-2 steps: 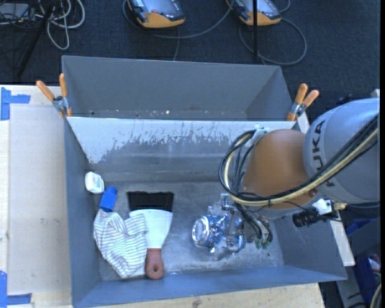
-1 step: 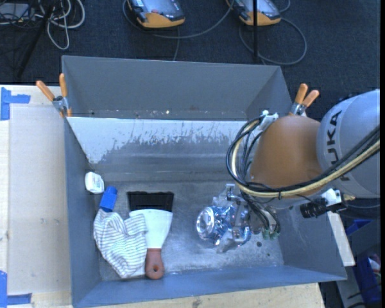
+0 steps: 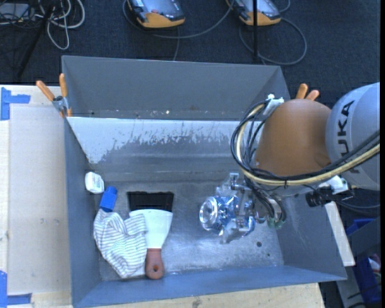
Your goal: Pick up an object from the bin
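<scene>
Plainly the hand [image 3: 234, 215] hangs low over the bin [image 3: 179, 111] floor, its grip impossible to judge; the nearest thing, a white brush [image 3: 158, 226], lies leftward in view, handle toward the near wall.

Position: above the bin [image 3: 167, 101], somewhat to one side.
Direction: facing down onto the bin's floor.
Distance: close, the bin takes most of the view.
Right side: the arm [image 3: 358, 133] enters here.
</scene>
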You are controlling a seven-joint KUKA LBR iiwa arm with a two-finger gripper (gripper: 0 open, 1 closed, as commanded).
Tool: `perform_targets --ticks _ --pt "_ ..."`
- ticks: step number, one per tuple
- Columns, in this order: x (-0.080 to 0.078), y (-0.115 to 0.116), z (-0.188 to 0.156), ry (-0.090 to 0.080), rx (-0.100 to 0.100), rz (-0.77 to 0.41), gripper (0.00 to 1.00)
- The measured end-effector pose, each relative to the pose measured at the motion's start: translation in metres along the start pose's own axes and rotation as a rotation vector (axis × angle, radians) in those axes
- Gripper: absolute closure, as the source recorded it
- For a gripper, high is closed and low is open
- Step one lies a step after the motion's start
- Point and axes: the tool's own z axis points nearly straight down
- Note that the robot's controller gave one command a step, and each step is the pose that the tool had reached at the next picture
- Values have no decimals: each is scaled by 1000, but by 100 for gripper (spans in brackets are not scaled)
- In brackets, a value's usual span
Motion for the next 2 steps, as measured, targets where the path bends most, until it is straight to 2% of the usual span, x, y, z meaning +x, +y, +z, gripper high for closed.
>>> perform_targets --ticks 1,2 --pt "3 1 -12 -1 0 4 100" --pt "2 12 -223 -2 0 65 100"
